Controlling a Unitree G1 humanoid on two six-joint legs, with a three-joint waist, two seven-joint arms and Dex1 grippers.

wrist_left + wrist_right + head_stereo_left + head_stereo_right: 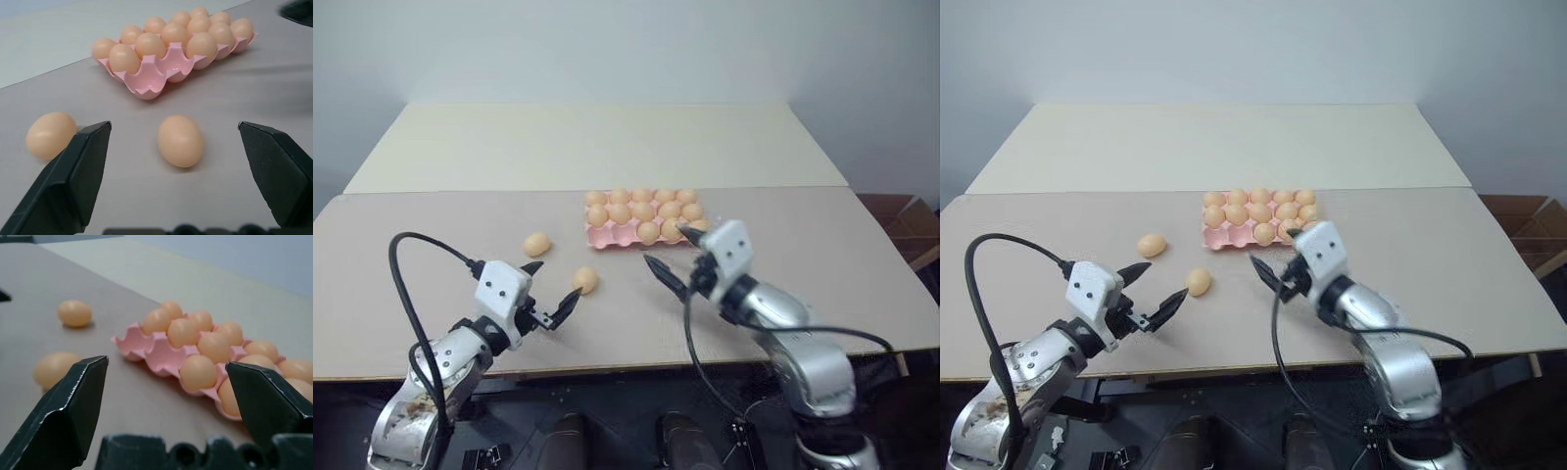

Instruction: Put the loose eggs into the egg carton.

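Two loose eggs lie on the table left of the egg carton [604, 238]: one egg [585, 280] nearer me, the other egg [537, 244] farther left. The pink carton holds many eggs, and two cups at its near left corner stand empty [146, 345]. My left gripper [553, 287] is open, level with the table, and the nearer egg [180, 140] lies just beyond its fingertips, in line with the gap. My right gripper [671, 251] is open with nothing in it, hovering just in front of the carton's near edge.
A second, paler table top [597, 147] adjoins behind the carton. Black cables [403, 294] loop from both arms over the table's front edge. A cardboard box [901, 220] stands off the table at the far right.
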